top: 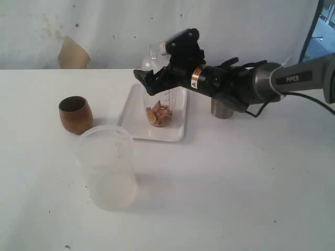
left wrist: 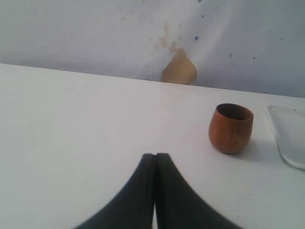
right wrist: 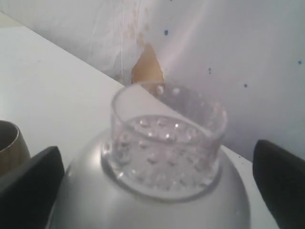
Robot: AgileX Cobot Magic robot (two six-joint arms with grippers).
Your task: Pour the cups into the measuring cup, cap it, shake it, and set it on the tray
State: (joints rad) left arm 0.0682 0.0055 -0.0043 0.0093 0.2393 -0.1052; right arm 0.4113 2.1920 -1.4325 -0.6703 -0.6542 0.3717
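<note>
Since the tall clear plastic measuring cup (top: pixel 163 107) looks seated on the flat white tray (top: pixel 157 135), back your spread right fingers (right wrist: pixel 28 186) straight off. Your left fingers (left wrist: pixel 138 200) are pressed together.

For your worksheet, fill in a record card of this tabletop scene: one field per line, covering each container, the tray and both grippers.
measuring cup: upright on the tray, pinkish pieces at its bottom
cap: clear and dimpled, on top of the measuring cup
tray: white, flat on the table
wooden cup: upright, left of the tray
steel tumbler: right of the tray, partly behind the arm
frosted tub: nearest the camera
left gripper: shut, holding nothing
right gripper: straddles the cap; fully open
</note>
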